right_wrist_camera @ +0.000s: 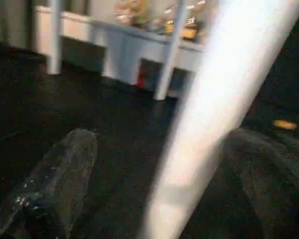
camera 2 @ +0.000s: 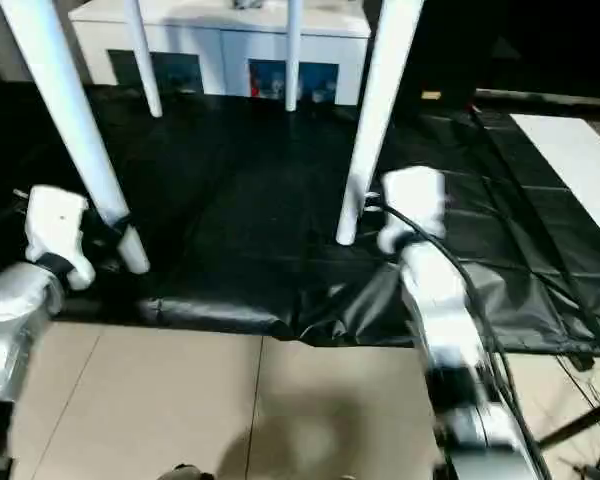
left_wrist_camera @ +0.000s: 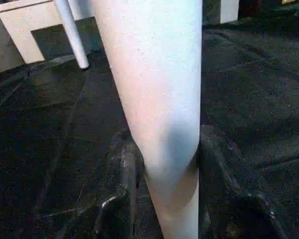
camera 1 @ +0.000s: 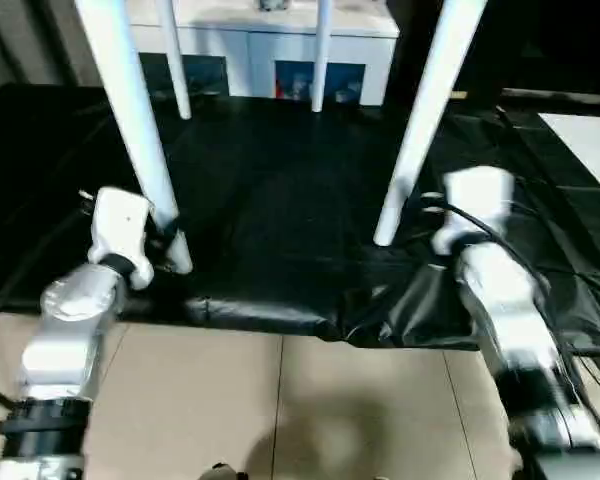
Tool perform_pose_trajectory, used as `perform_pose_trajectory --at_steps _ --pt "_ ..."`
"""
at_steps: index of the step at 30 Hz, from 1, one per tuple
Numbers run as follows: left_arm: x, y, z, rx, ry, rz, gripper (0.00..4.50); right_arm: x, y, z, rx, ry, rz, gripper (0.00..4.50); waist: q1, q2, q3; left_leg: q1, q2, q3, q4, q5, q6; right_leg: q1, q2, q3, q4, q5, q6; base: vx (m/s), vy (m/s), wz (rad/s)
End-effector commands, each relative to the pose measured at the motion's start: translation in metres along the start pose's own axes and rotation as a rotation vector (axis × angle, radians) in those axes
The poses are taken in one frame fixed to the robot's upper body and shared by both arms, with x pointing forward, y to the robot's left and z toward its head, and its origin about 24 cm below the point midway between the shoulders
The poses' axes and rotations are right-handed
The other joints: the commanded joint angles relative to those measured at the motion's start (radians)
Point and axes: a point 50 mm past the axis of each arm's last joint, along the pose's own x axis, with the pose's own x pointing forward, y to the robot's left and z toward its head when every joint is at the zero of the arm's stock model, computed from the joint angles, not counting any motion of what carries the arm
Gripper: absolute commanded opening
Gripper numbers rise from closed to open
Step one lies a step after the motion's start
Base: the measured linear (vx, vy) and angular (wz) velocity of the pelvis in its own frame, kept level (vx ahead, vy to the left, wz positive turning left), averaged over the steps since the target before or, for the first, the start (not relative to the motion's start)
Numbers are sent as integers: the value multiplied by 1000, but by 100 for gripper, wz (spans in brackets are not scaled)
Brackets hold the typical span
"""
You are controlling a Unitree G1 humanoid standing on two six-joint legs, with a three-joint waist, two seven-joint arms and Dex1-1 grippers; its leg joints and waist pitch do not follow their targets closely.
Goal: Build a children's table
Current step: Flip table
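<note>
tabletop cut off above; left claw [left_wrist_camera: 164,164] grips near leg [camera 1: 140,130].

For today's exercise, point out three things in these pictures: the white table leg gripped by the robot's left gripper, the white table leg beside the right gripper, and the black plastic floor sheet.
White tapered plastic leg, left gripper's [camera 1: 145,150], left eye view, mid-shaft.
White tapered plastic leg, right-hand [camera 1: 420,120], left eye view, mid-shaft.
Black plastic floor sheet [camera 1: 280,200], left eye view, bare middle area.

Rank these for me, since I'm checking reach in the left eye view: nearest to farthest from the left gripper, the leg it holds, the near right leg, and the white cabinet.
1. Leg held in the left gripper: the near left leg, between its fingers.
2. Near right leg: across the black sheet, beside the right gripper.
3. White cabinet: at the far edge.
</note>
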Motion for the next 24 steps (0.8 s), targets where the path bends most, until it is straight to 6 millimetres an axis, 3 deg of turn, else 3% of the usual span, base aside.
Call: perform_pose_trajectory --at_steps 1,5,6,7,8,11,24 --pt "2 -4 3 56 -5 -37 151 6 -7 0 13 14 6 450 -1 23 -77 43 6 -9 -93 -432 -66 24 -25 19 -85 -250 -190 0 0 0" --pt "0 -3 2 59 1 -37 151 20 -18 0 41 72 -34 450 -6 17 -78 44 5 -7 -91 -435 -66 23 -27 17 -83 -249 -207 0 0 0" --pt "0 -2 2 60 1 -34 151 22 -20 0 51 85 -35 420 -4 16 -78 45 6 -5 -90 -435 -63 22 -27 18 -84 -254 -208 0 0 0" --pt "-1 -1 2 61 1 -32 151 24 -21 0 59 98 -39 420 -2 19 -78 46 6 -5 -89 -425 -61 22 -28 18 -83 -247 -208 0 0 0" --pt "-2 0 1 62 1 -29 151 24 -22 -1 63 106 -51 413 -3 11 -79 44 6 -3 -89 -416 -57 23 -27 19 -83 -241 -208 0 0 0" --pt "-3 0 1 60 1 -23 151 25 -20 -3 80 112 -22 382 2 16 -80 40 7 -4 -89 -383 -52 26 -27 18 -79 -214 -209 0 0 0" --pt "-4 -5 -4 53 16 -45 151 24 -15 -23 306 167 63 284 0 25 -79 43 11 -4 -91 -426 -50 24 -30 16 -79 -218 -241 0 0 0"
